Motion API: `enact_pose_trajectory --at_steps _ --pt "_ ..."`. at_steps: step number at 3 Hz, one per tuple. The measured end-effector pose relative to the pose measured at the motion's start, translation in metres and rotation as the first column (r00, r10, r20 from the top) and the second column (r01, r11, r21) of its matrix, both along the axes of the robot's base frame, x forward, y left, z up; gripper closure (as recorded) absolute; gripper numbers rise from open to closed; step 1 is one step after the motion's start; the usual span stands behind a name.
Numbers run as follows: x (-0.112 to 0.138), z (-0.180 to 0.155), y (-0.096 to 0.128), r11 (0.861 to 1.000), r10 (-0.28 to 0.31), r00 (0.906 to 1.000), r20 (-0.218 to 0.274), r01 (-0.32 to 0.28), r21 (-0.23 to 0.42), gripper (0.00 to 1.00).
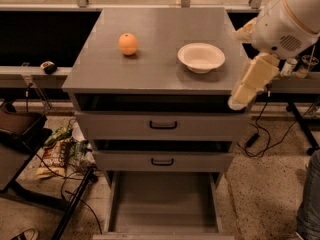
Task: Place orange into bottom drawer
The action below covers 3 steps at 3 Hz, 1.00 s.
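Observation:
The orange (128, 43) sits on the grey cabinet top (155, 69), left of centre toward the back. The bottom drawer (162, 204) is pulled out below the two upper drawers, and its flat grey floor shows nothing in it. My gripper (239, 101) hangs at the end of the cream arm by the cabinet's front right corner. It is well to the right of the orange, well above the cabinet top, and holds nothing that I can see.
A shallow white bowl (201, 57) stands on the cabinet top right of the orange. The two upper drawers (162, 125) with black handles are slightly ajar. Snack bags (56, 151) and cables lie on the floor to the left. More cables run at the right.

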<state>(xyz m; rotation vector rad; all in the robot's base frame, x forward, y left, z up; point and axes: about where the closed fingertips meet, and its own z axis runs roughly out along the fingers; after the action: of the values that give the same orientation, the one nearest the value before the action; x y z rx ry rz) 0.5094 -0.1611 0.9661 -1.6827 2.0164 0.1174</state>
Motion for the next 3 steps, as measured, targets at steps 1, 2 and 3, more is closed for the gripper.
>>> enact_pose_trajectory --at_steps 1,2,3 --pt "0.037 -0.022 0.025 0.988 0.050 0.9986 0.018 -0.052 0.148 0.00" --pt "0.070 -0.039 0.049 0.951 0.111 0.9928 0.045 -0.120 0.285 0.00" --pt "0.075 -0.042 0.055 0.949 0.103 0.9934 0.052 -0.113 0.293 0.00"
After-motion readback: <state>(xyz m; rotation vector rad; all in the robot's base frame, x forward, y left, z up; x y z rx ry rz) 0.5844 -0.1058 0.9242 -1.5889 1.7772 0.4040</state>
